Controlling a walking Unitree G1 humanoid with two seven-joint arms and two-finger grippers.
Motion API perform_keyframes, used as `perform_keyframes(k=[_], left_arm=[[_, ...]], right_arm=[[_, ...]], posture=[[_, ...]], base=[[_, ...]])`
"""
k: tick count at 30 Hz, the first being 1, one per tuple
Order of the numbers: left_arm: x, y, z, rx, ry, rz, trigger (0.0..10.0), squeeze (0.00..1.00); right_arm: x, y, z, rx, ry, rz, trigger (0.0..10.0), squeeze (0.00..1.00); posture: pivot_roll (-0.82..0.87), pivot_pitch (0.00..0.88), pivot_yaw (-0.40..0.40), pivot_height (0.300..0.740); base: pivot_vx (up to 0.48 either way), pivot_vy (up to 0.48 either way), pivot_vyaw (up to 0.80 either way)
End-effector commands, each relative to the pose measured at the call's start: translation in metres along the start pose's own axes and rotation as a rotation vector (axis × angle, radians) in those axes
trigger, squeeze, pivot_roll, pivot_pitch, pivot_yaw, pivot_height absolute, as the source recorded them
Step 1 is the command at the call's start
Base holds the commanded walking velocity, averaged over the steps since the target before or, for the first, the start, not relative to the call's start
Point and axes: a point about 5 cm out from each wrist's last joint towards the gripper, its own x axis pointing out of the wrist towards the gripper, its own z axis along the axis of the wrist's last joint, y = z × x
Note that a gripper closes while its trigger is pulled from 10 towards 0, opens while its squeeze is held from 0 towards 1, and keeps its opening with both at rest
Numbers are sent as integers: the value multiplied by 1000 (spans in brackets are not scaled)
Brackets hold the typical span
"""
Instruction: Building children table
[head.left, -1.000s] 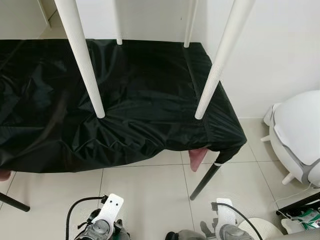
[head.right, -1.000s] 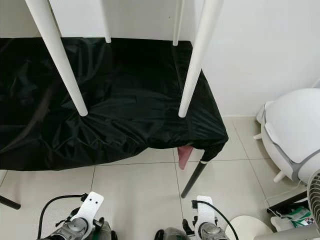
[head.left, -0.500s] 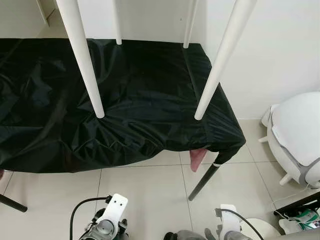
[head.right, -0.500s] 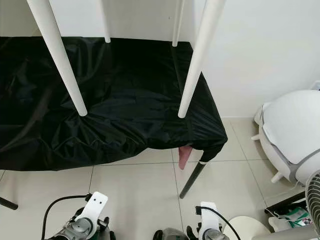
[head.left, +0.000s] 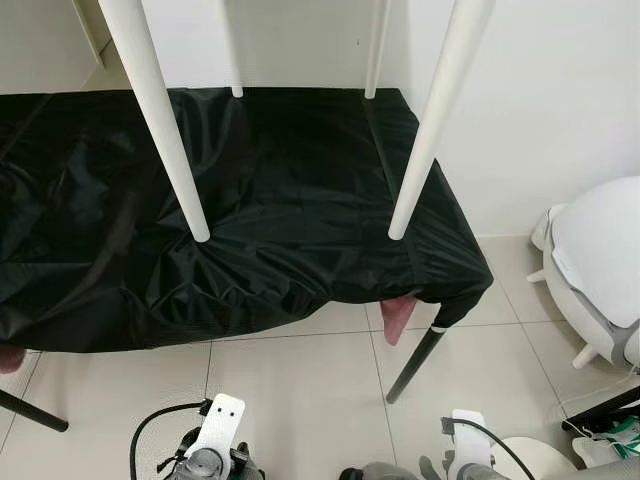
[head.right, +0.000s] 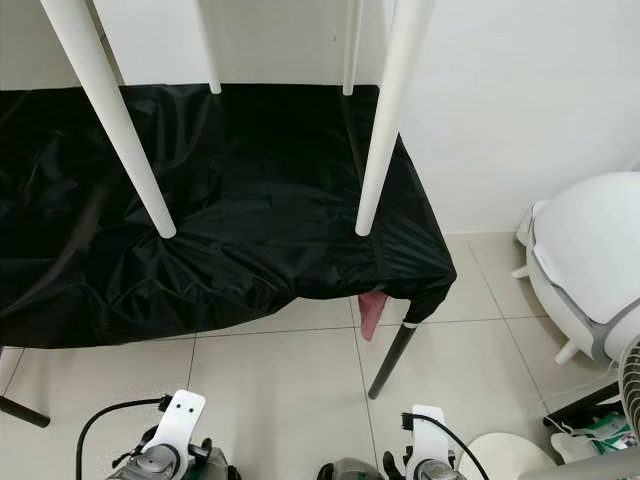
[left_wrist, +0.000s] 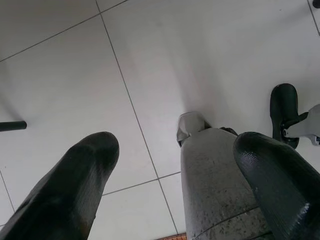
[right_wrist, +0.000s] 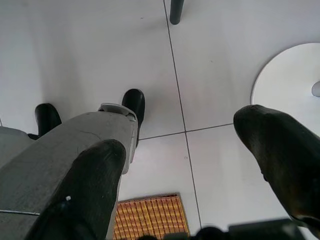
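A white children's table stands on a bigger table draped in black cloth (head.left: 290, 200). I see its four tapered legs: near left leg (head.left: 165, 130), near right leg (head.left: 430, 130), and two far legs (head.left: 232, 50) by the wall. Both my arms hang low in front of the draped table, left wrist (head.left: 215, 450) and right wrist (head.left: 468, 462). The left gripper (left_wrist: 175, 150) is open over the tiled floor and holds nothing. The right gripper (right_wrist: 177, 137) is open too, empty, above my own grey leg (right_wrist: 75, 145).
A white rounded appliance (head.left: 600, 260) stands on the floor at the right, near a round white base (right_wrist: 290, 80). The draped table's black leg (head.left: 415, 365) slants to the tiles, with something pink (head.left: 397, 318) hanging under the cloth. A woven mat (right_wrist: 150, 217) lies below me.
The whole picture has shifted a little, so my head has moved. My two wrists sit lower in the picture. The white table and the cloth have not moved.
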Motion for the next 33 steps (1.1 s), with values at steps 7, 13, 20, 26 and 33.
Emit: perform_keyframes(k=[7, 13, 20, 26, 33], left_arm=[[0, 2, -5, 83, 28, -21, 10000, 0], [0, 5, -5, 110, 37, -13, 10000, 0], [0, 3, -6, 122, 49, -16, 10000, 0], [0, 2, -7, 117, 55, -10, 10000, 0], [-1, 3, -12, 104, 70, 0, 10000, 0]], right_arm=[[2, 12, 6, -85, -14, 54, 10000, 0], [4, 19, 14, -85, -35, 64, 10000, 0], [3, 21, 11, -54, -26, 53, 10000, 0], [3, 21, 8, -54, -17, 54, 10000, 0], [2, 21, 3, -49, -6, 58, 10000, 0]], posture=[[-36, 0, 12, 740], [-57, 0, 31, 740], [-65, 0, 44, 740], [-59, 0, 42, 740], [-54, 0, 36, 740]], base=[[0, 0, 0], [0, 0, 0], [0, -75, 0], [0, -268, 0], [0, -162, 0]])
